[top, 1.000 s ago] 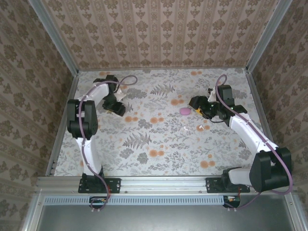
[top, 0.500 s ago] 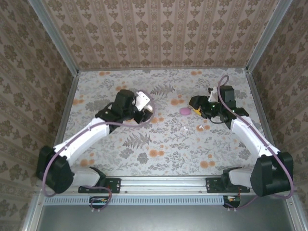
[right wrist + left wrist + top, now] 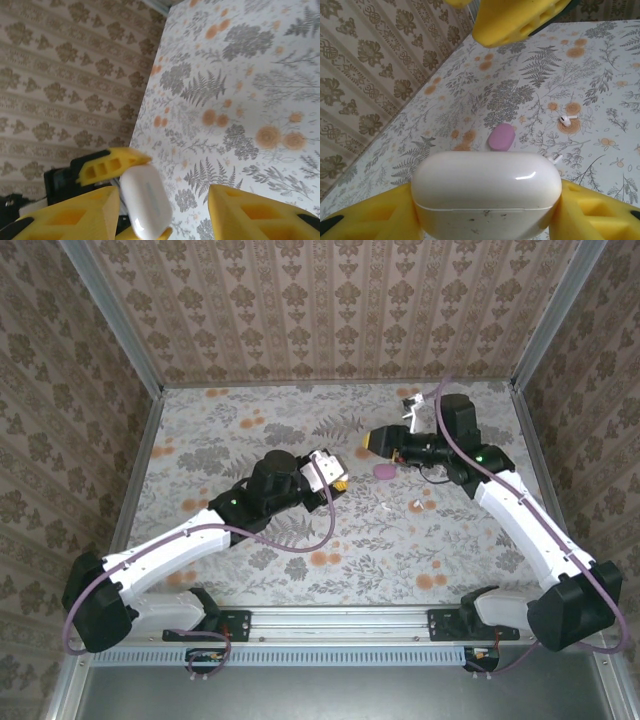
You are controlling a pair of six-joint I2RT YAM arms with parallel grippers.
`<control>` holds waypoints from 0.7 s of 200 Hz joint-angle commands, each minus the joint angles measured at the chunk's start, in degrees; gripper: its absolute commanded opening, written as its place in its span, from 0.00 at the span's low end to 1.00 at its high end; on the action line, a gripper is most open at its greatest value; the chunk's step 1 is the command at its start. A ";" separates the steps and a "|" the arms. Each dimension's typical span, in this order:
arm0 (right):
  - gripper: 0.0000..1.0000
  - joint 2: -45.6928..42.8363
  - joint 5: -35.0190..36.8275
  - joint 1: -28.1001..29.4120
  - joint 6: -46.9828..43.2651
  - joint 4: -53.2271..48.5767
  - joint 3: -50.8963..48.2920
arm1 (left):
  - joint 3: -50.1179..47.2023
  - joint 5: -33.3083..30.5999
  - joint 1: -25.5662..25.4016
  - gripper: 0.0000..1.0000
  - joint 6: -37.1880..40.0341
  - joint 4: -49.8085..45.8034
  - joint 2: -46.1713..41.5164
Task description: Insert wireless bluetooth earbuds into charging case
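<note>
Left wrist shows a glossy white charging case [image 3: 485, 192], lid closed.

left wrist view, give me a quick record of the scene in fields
held item: white glossy rounded charging case, lid shut
left gripper: shut on the case, gripping it from both sides
right gripper: open, nothing between its fingers
earbuds: two tiny white glossy earbuds, loose on the floral-print table beyond the case
other: pink oval object lying on the table near the earbuds
task state: neither earbud in the case yet
</note>
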 commanded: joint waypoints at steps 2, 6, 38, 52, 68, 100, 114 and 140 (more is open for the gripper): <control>0.51 0.51 0.60 2.07 -4.36 -4.57 2.41 | 2.06 -1.97 -0.70 0.52 2.08 2.37 -0.20; 0.51 0.67 0.68 2.43 -4.65 -4.84 2.60 | 2.09 -2.03 -0.69 0.52 2.09 2.37 -0.16; 0.50 2.37 -0.61 5.05 -6.48 -6.07 3.79 | 2.29 -1.68 -1.04 0.52 1.83 2.45 0.11; 0.50 3.27 -2.89 5.48 -6.39 -5.10 3.72 | 2.36 -1.09 -1.18 0.52 1.41 2.54 0.07; 0.49 4.38 -4.21 5.89 -6.42 -4.85 3.89 | 2.96 -0.47 -1.18 0.52 0.83 2.27 0.02; 0.49 6.29 -6.44 6.66 -7.27 -5.30 4.64 | 4.02 0.30 -1.18 0.52 0.52 1.12 -0.15; 0.49 6.92 -7.35 7.03 -7.62 -5.52 4.89 | 4.26 0.73 -1.11 0.52 0.33 0.84 -0.07; 0.49 7.77 -8.40 7.63 -7.88 -5.79 5.35 | 4.61 0.86 -1.12 0.52 0.15 0.21 0.11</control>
